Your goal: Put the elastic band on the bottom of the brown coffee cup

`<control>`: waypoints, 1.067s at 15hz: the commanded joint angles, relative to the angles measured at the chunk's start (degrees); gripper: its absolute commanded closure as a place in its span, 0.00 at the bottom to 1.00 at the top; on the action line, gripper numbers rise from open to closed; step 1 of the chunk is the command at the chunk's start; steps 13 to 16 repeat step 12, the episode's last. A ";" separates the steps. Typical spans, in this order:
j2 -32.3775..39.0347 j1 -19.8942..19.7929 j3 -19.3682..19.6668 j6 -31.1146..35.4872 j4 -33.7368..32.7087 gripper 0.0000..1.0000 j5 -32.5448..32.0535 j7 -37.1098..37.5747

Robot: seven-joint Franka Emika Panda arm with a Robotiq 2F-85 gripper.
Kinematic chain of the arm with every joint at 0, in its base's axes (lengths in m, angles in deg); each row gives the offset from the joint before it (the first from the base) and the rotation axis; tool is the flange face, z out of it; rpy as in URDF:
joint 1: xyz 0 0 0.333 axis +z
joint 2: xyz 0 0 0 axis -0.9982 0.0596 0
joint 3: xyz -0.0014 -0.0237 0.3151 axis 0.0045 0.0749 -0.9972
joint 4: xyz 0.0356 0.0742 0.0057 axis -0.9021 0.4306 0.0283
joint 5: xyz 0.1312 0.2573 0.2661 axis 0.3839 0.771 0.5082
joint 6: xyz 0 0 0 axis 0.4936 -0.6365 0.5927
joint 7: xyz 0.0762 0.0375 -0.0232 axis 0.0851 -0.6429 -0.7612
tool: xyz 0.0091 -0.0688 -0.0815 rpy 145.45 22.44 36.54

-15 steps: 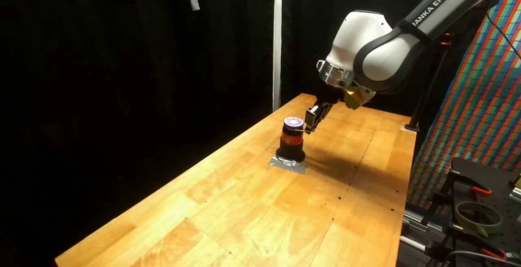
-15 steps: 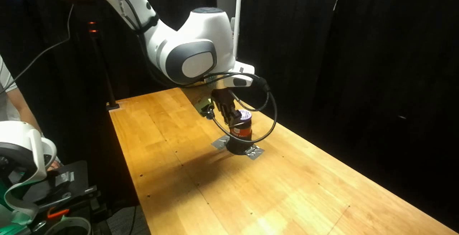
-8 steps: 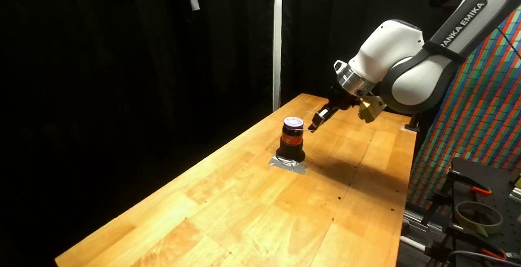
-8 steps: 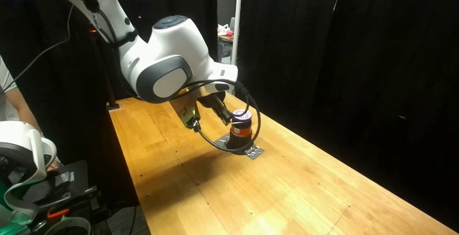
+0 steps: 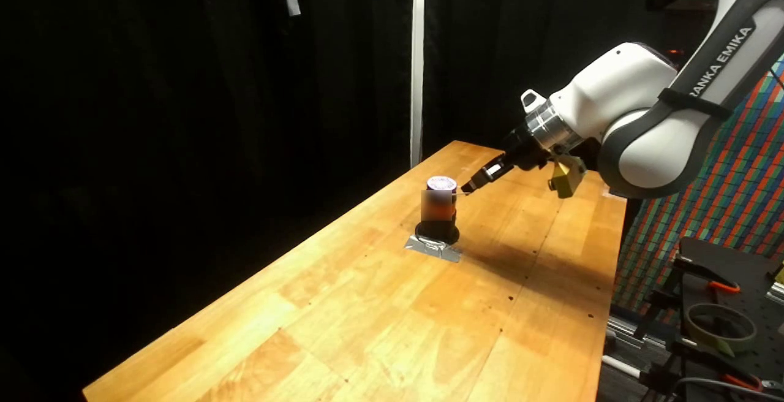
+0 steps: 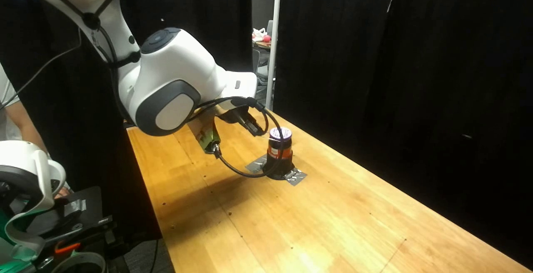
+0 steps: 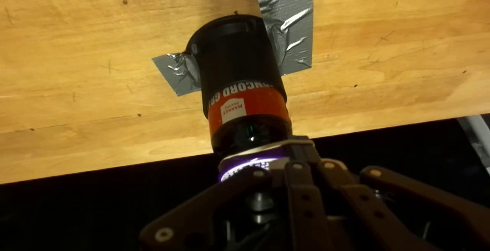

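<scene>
I have the black two-finger gripper (image 7: 304, 145) just beside the round purple-and-white lid (image 5: 441, 182) of a dark brown cylindrical jar (image 7: 252, 128) with an orange-red label stripe (image 7: 268, 103), which answers to the task's cup. The jar stands upright on the light wooden table (image 5: 392, 304), its lower part inside a round black sleeve (image 7: 239, 57); crinkled silver tape (image 7: 293, 25) joins the sleeve's foot to the wood on two sides. My jaws are clenched on a thin pale elastic band (image 7: 262, 150), which runs straight from the gripper's tips to the lower edge of the lid. My wrist view shows it crossing one side there; the far side is hidden, so I cannot tell whether it lies level all the way round. The pinch itself is dark and hard to read.

In both exterior views the band is barely more than a hairline. In an exterior view a blurred square (image 5: 437, 205) smears the jar's middle, label included; in an exterior view the black cable loop (image 6: 245, 175) of the white robot arm (image 6: 179, 60) cuts across the jar. In my wrist view the finger linkages cover much of the lid, and the upside-down lettering on the label runs out of sight around the curve. A person (image 6: 27, 127) at the edge of an exterior view is cut down to a bare arm and some pale shirt, near a white plastic device (image 6: 25, 154) I cannot identify.
</scene>
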 commanded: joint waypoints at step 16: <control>2.27 0.15 0.78 10.78 1.50 0.69 0.19 0.26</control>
